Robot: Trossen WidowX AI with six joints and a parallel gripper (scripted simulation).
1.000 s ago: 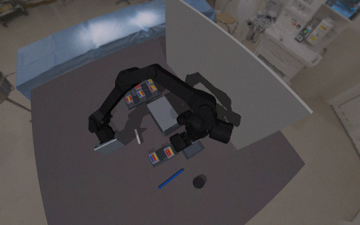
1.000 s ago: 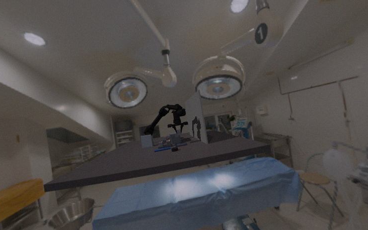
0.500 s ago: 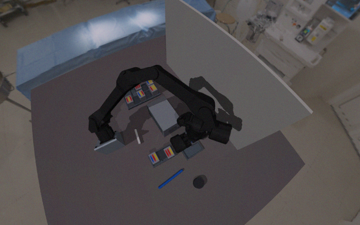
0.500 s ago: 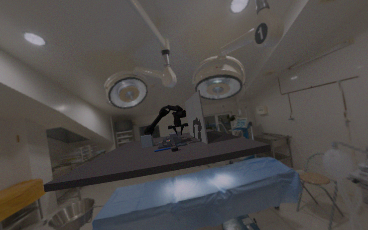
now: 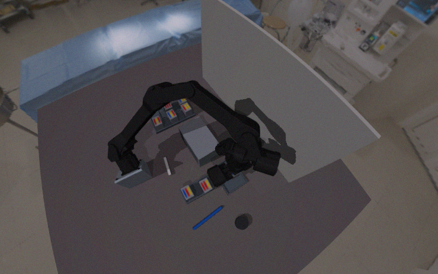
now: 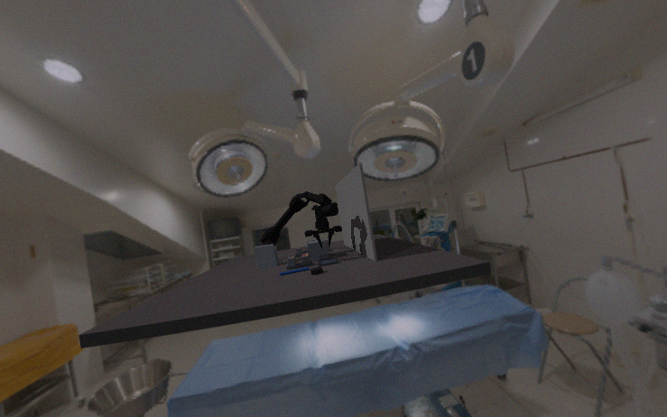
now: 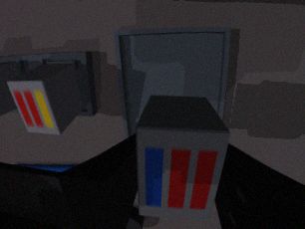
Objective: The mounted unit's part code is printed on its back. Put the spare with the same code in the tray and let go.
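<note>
My gripper (image 6: 323, 245) (image 7: 175, 138) is shut on a grey block, the spare (image 7: 181, 171), whose label shows one blue and two red stripes. The block is held over the near part of the shallow grey tray (image 5: 236, 184) (image 7: 120, 75); the gap beneath it cannot be judged. In the top view the gripper's body hides the block and part of the tray. A block with red, red and yellow stripes (image 5: 205, 185) (image 7: 32, 107) and one with blue, red and yellow stripes (image 5: 186, 192) stand in a small rack beside the tray. The mounted unit's back code is not readable.
A large grey box (image 5: 201, 141) stands behind the tray. A dark rack with several striped blocks (image 5: 170, 114) is farther back. A tall grey panel (image 5: 274, 88) (image 6: 356, 207) stands on the right. A blue pen (image 5: 207, 217) and a dark round object (image 5: 241, 222) lie in front.
</note>
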